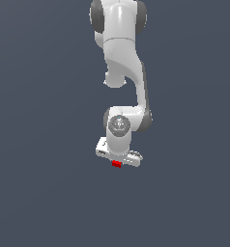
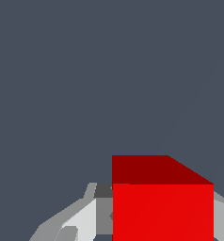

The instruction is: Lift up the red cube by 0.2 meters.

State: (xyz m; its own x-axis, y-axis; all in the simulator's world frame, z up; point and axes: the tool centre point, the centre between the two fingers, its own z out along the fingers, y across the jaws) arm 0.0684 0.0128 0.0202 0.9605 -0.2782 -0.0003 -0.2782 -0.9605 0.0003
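Observation:
The red cube point(image 1: 116, 164) is a tiny bright red block just under the white hand of my gripper point(image 1: 117, 160) in the exterior view. The wrist view shows the red cube point(image 2: 163, 207) close up, its bright face toward the camera and a darker side above it. One grey-white finger point(image 2: 88, 217) presses against one side of the cube and the other finger point(image 2: 223, 217) meets the opposite side. The jaws stand closed on the cube. The fingertips themselves are hidden in the exterior view.
The white arm point(image 1: 122, 58) reaches down from the top of the exterior view to the hand. A plain dark grey-blue surface point(image 1: 39, 193) fills everything around it, and no other object shows.

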